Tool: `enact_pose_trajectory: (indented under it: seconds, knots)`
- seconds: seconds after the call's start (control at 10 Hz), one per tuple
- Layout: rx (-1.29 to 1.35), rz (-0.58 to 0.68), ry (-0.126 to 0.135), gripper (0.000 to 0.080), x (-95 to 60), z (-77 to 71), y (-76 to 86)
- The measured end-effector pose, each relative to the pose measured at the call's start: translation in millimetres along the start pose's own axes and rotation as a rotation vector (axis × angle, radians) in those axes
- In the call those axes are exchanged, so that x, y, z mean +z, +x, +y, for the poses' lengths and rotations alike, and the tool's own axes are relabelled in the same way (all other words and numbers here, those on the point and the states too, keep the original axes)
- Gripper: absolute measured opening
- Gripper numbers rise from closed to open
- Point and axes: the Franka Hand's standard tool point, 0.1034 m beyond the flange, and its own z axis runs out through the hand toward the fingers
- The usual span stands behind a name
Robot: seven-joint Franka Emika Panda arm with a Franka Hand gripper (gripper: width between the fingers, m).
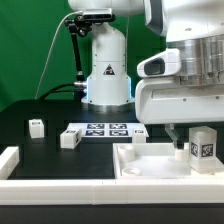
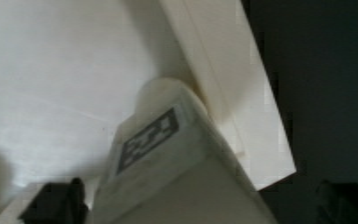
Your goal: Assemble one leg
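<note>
The leg (image 1: 203,144) stands upright inside the panel (image 1: 150,168), close against its raised rim on the exterior view's right. That closeness is the risk: a pad set askew could catch the rim or tip the leg, and the leg might then slip or cock in the grasp. The pincer (image 2: 202,205) straddles the leg, its dark fingers (image 2: 59,203) one on each side. They do not press it but stand off it.

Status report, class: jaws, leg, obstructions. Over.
Jaws either side of leg, not gripping. Leg over panel, close to its rim. No obstruction seen.
</note>
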Motion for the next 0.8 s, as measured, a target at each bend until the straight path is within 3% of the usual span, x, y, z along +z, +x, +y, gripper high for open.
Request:
enact_pose_trajectory:
  seconds: [0.4,0.6,0.7,0.8]
  knots:
    - [-0.333,0.021,-0.006,0.0648,2.8,3.6,-0.7]
    - [-0.333,0.021,-0.006,0.0386,3.0,3.6,-0.9]
    - [-0.333,0.021,-0.007,0.0386,2.9,4.3,-0.5]
    - [-0.325,0.021,-0.006,0.029,2.9,4.4,-0.5]
